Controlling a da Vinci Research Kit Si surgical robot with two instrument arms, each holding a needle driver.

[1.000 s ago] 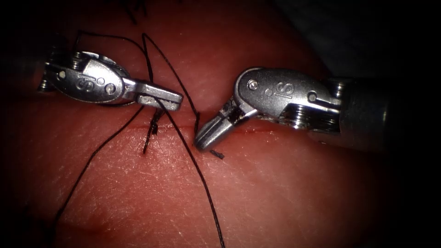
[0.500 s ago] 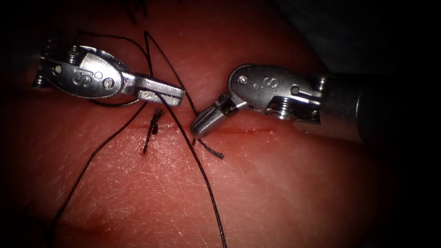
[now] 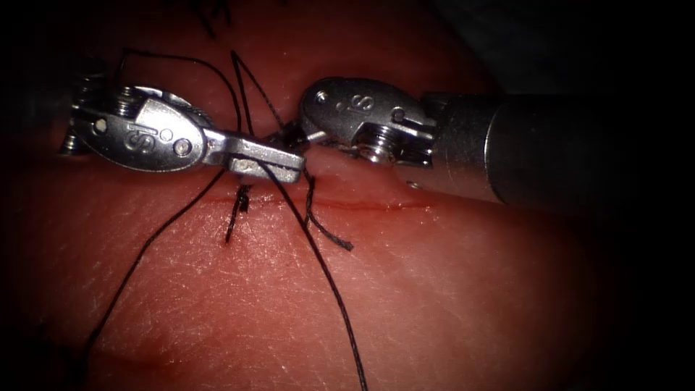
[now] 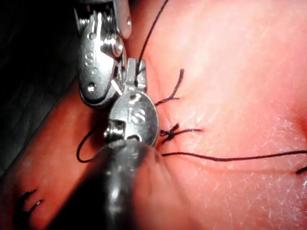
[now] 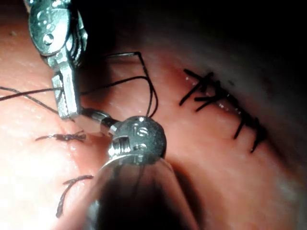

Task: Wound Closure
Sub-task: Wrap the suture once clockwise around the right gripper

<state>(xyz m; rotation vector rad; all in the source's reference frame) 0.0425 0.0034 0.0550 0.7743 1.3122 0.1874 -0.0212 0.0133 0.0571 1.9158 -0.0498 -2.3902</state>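
- The left tool [image 3: 279, 165] lies just above the cut [image 3: 376, 206], its fingers closed on the thread [image 3: 318, 257], which trails down across the tissue [image 3: 434, 289].
- The right tool [image 3: 295, 135] reaches in to touch the left tool's tip (whether its fingers are open or closed, I cannot tell).
- A knotted stitch [image 3: 241, 199] sits on the cut; the needle's place cannot be told.
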